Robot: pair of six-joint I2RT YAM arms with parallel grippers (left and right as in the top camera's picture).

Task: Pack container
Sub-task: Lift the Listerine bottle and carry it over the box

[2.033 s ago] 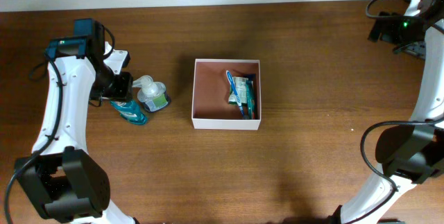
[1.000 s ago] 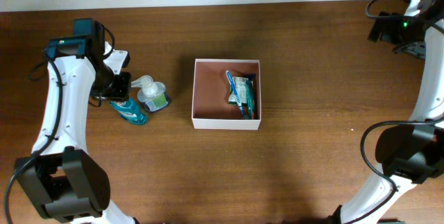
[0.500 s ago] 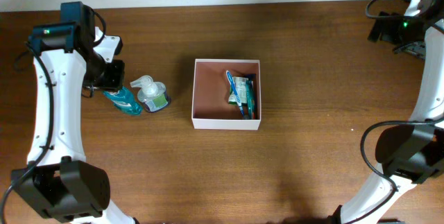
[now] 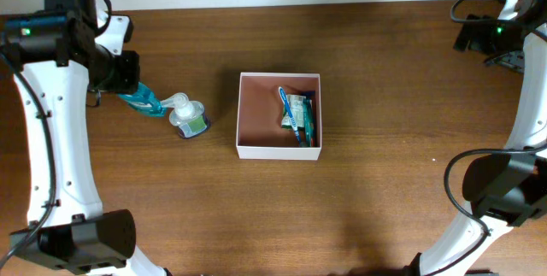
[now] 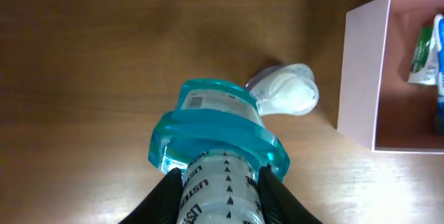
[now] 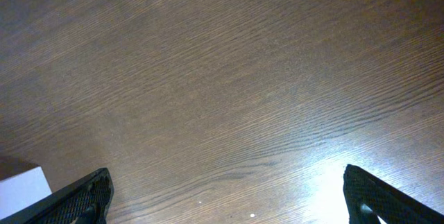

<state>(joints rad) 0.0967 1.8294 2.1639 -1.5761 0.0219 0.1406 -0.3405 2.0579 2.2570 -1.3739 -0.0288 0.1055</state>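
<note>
Container (image 4: pixel 278 150) apart; L claw (image 5: pixel 220 200) grips bottle (image 5: pixel 216 120).

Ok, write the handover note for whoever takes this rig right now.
Left claw: shut on the teal bottle, left of the container.
Right claw: open, holding nothing, over bare table.
Done: toothbrush and a green packet lie in the container's right half.
Left: put the teal bottle in, probably the free left half, then the pump bottle on the table.
</note>
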